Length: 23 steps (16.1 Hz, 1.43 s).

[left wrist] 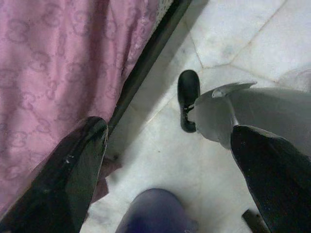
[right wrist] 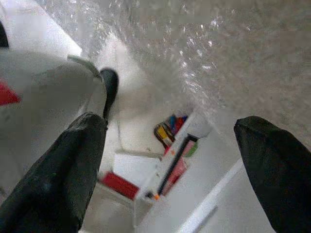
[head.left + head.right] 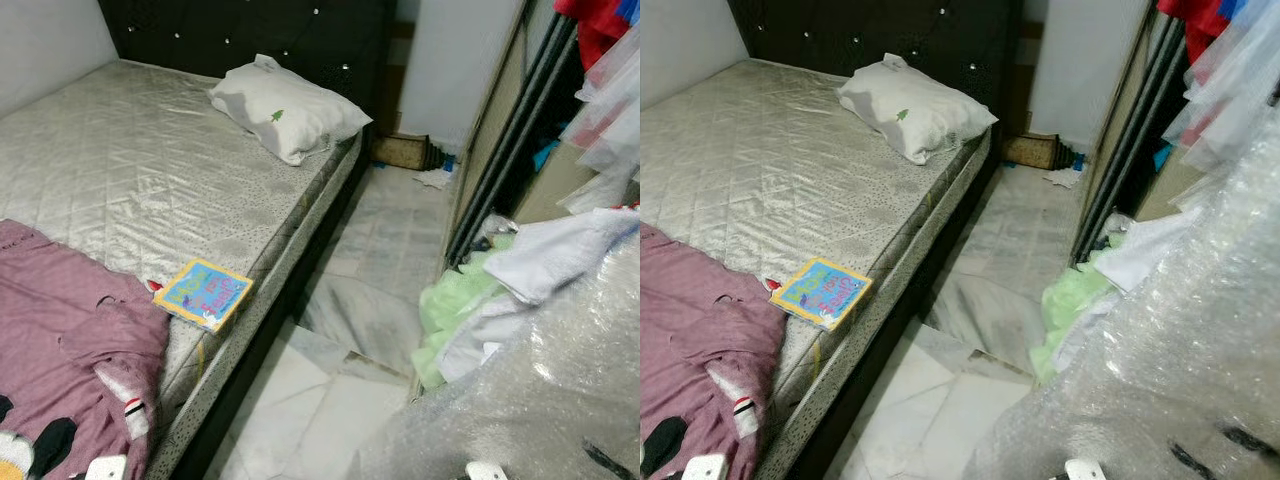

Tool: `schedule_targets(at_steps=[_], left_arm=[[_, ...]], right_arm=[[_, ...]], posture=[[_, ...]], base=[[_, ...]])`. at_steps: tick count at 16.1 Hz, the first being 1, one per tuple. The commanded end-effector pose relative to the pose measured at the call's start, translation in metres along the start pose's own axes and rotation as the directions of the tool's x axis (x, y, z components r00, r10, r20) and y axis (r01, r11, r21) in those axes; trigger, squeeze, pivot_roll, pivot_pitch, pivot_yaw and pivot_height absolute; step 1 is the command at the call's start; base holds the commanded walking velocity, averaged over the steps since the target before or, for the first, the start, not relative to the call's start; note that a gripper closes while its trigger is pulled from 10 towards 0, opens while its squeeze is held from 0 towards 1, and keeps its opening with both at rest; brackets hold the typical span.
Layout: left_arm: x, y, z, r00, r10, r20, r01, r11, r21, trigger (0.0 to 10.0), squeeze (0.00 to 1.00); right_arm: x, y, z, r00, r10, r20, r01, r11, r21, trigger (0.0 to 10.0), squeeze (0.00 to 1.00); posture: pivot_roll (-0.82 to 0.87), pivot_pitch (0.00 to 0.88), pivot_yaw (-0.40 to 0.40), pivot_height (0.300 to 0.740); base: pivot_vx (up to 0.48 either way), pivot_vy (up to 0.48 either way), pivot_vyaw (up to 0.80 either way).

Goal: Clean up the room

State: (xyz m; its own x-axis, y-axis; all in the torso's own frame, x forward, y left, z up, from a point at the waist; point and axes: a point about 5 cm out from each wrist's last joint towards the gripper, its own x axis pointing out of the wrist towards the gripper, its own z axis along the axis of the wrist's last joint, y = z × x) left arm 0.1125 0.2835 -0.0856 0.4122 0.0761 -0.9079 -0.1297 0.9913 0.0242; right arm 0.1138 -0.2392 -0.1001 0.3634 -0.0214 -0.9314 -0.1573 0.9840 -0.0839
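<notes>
Book (image 3: 204, 293) on bed (image 3: 120, 180) edge, pillow (image 3: 288, 108) near headboard

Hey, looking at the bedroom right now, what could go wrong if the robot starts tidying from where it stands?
The book lies at the mattress edge, so pulling the pink cloth beside it might knock it to the floor. The pile of clothes spills into the narrow aisle and could snag a foot. The bubble wrap sits close to the right gripper, whose fingers are open, and may catch on them.
</notes>
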Motion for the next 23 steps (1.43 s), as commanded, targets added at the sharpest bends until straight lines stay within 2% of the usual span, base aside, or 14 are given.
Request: schedule_targets(at_steps=[1, 2, 5, 8, 11, 16, 23], left_arm=[[-0.0017, 0.0026, -0.0075, 1.0, 0.001, -0.025, -0.001, 1.0, 0.013, 10.0, 0.0], [-0.0018, 0.0032, -0.007, 1.0, 0.007, -0.03, -0.005, 0.999, 0.049, 10.0, 0.0], [-0.0017, 0.0045, -0.0048, 0.999, 0.034, -0.012, -0.034, 0.998, 0.053, 10.0, 0.0], [-0.0014, 0.0047, -0.0021, 0.999, 0.048, 0.012, -0.048, 0.999, 0.026, 10.0, 0.0], [-0.0009, 0.0031, -0.0003, 0.999, 0.032, 0.023, -0.032, 0.999, 0.014, 10.0, 0.0], [-0.0009, 0.0032, -0.001, 1.0, 0.024, -0.007, -0.023, 0.998, 0.062, 10.0, 0.0], [-0.0007, 0.0018, -0.0014, 1.0, 0.011, -0.007, -0.01, 0.998, 0.066, 10.0, 0.0]], right_arm=[[0.0007, -0.0048, 0.0191, 0.998, -0.014, 0.066, 0.016, 1.0, -0.021, 10.0, 0.0], [0.0006, -0.0051, 0.0191, 0.997, -0.021, 0.072, 0.021, 1.0, -0.01, 10.0, 0.0], [0.0001, -0.0079, 0.0201, 0.993, -0.069, 0.096, 0.065, 0.997, 0.036, 10.0, 0.0], [-0.0002, -0.0094, 0.0224, 0.987, -0.107, 0.122, 0.097, 0.991, 0.087, 10.0, 0.0], [0.0003, -0.0089, 0.0238, 0.989, -0.097, 0.111, 0.092, 0.995, 0.049, 10.0, 0.0], [0.0007, -0.0085, 0.0236, 0.993, -0.083, 0.084, 0.084, 0.996, -0.002, 10.0, 0.0], [0.0006, -0.0091, 0.0229, 0.995, -0.072, 0.071, 0.075, 0.997, -0.032, 10.0, 0.0]], posture=[[-0.08, 0.055, -0.032, 0.74], [-0.09, 0.055, -0.032, 0.74], [-0.09, 0.057, -0.036, 0.74], [-0.09, 0.055, -0.032, 0.74], [-0.09, 0.052, -0.031, 0.74], [-0.1, 0.051, -0.029, 0.74], [-0.1, 0.051, -0.032, 0.74]], base=[[0.0, 0.0, 0.8], [0.0, 0.0, 0.0], [0.0, 0.0, 0.0], [0.0, 0.0, 0.0], [0.0, 0.0, 0.0], [0.0, 0.0, 0.0], [0.0, 0.0, 0.0]])
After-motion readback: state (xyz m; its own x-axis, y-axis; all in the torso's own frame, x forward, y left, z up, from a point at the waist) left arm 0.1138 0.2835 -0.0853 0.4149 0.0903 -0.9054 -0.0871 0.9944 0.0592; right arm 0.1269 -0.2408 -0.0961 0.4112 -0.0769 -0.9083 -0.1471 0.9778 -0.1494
